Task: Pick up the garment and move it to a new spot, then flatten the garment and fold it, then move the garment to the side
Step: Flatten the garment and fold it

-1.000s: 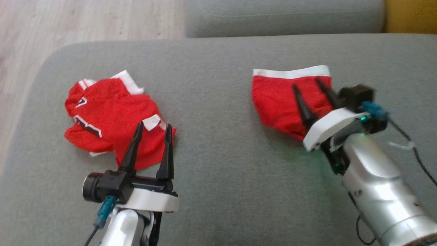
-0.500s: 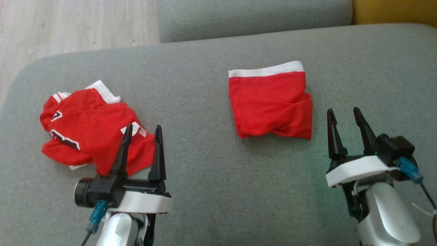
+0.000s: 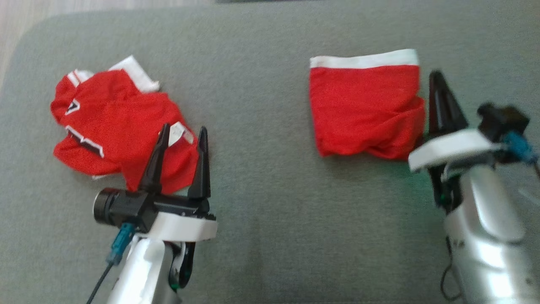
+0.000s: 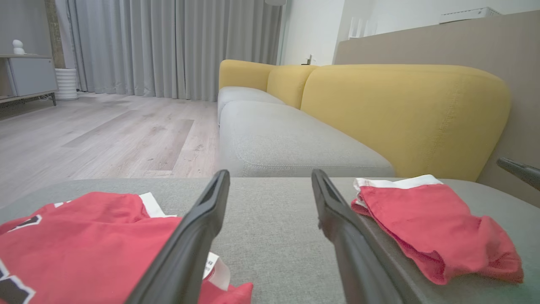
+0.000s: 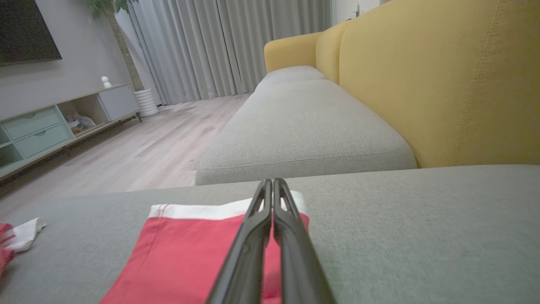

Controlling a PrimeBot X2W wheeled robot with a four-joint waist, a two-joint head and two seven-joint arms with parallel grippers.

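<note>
Grey sofa seat [image 3: 270,42], and looks part done: red shorts [image 3: 365,109] folded flat at right, right gripper [image 3: 436,80] fingers pinched shut, empty, just beside them, crumpled red jersey [image 3: 114,122] at left below left gripper [image 3: 184,128] fingers spread wide, yet to flatten, fold.

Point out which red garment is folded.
The shorts with the white waistband, beside the right gripper, lie folded in a neat block. The jersey ahead of the left gripper is crumpled.
</note>
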